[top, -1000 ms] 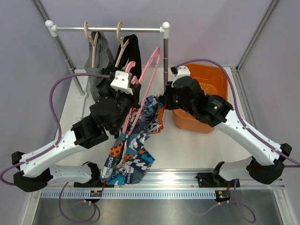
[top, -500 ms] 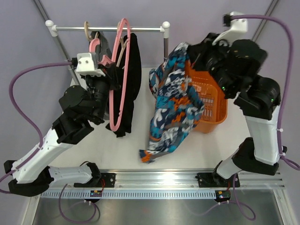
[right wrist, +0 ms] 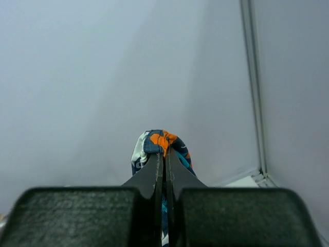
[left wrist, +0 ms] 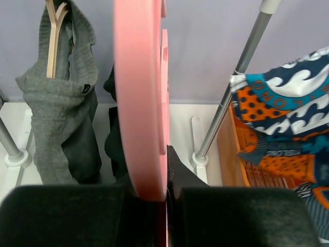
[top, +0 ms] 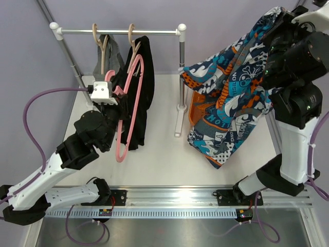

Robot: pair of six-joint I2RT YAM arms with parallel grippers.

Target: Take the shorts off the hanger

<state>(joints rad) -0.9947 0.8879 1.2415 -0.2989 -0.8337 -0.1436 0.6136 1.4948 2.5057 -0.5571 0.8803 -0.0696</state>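
While the fixed overhead camera looks down, the right arm (top: 300,62) stands high at the far right corner. The printed shorts (top: 231,98) hang from its top end, off any hanger. The fabric drapes down and leftward in front of an orange basket (top: 197,110). I cannot tell whether the lower hem touches the table (top: 164,159). The print is blue, orange, white and black, with scattered lettering too creased to read here. The left gripper (top: 117,96) is clamped on a bare pink hanger (top: 128,118), which is tilted and lies against the black shorts (top: 143,77). The black shorts and grey shorts (top: 112,56) hang on wooden hangers (top: 132,43) from the rack rail (top: 154,32).

Left wrist view: the fingers (left wrist: 180,170) are pinched tight on the pink hanger, which runs edge-on up mid-frame. The grey shorts hang at left, with a small dark tag (left wrist: 85,90) near the waistband and no legible text. The black shorts are mostly hidden behind the pink hanger. The rack post (left wrist: 241,67) is right of centre, with the printed shorts and basket beyond it. Block letters on the print appear to read "ONG"; the rest is unreadable.

Right wrist view: the right gripper (right wrist: 163,162) is clenched on a bunch of the printed shorts, and an orange and blue fold pokes above the tips. Behind are a plain grey wall and a frame bar (right wrist: 252,87).
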